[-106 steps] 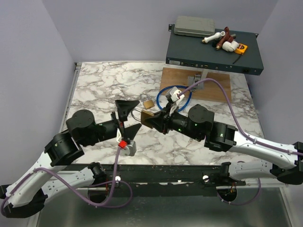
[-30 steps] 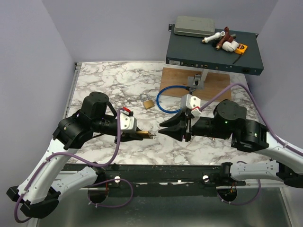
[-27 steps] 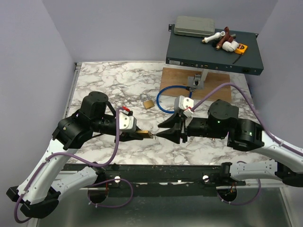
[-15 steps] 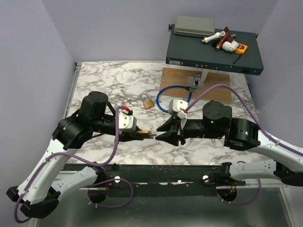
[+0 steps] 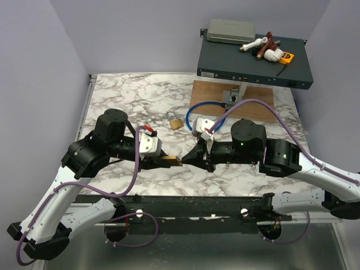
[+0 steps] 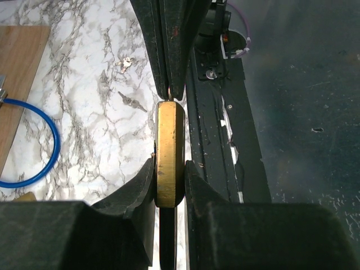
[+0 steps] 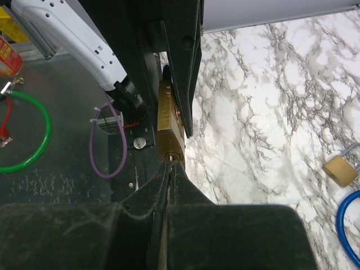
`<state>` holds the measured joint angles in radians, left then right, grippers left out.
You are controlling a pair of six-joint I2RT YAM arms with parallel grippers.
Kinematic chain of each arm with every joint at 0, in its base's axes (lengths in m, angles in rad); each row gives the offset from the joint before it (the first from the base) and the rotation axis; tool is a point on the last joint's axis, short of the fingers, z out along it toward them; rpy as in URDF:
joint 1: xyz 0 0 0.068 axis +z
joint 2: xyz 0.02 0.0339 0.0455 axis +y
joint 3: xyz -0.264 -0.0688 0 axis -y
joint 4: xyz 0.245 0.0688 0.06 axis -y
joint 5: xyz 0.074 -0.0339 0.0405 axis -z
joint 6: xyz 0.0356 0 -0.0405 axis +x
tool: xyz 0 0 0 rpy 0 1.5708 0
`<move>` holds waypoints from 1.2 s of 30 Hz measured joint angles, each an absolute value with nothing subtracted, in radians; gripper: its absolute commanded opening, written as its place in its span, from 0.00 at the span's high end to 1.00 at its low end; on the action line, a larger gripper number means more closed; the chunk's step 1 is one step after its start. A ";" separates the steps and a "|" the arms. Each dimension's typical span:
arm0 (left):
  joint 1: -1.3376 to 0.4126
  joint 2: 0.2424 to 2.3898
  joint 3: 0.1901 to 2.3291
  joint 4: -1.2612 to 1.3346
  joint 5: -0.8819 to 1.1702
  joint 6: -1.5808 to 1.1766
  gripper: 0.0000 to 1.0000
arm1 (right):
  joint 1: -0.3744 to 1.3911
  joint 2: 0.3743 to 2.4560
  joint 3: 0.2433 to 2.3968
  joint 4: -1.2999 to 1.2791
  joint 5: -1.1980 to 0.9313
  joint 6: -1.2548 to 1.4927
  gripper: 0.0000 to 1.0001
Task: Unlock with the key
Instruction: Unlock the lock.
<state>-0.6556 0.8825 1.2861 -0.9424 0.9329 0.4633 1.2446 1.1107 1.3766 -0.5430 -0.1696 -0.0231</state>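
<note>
Left jaws clamp a brass padlock by its flat sides, above the near middle of the tabletop, keyhole end facing right. Its shackle is hidden. Right jaws are pinched almost together on the key, whose tip sits at the keyhole; how deep it sits cannot be told. Both sets of jaws meet nose to nose and mask most of the key in every view. Farther off lie a second padlock, near a blue cable loop, a wooden board and a dark box. Loose keys lie on the marble.
</note>
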 measured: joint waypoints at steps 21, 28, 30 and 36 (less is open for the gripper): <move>-0.654 0.866 1.288 -0.908 0.934 0.434 1.00 | 1.245 1.107 1.389 -0.580 -0.114 -0.007 0.95; -0.652 0.864 1.288 -0.897 0.935 0.424 1.00 | 1.250 1.101 1.389 -0.577 -0.111 -0.001 0.98; -0.652 0.863 1.288 -0.896 0.935 0.421 1.00 | 1.250 1.101 1.389 -0.576 -0.111 -0.001 0.86; -0.651 0.860 1.288 -0.892 0.935 0.420 1.00 | 1.250 1.101 1.389 -0.570 -0.109 -0.001 0.79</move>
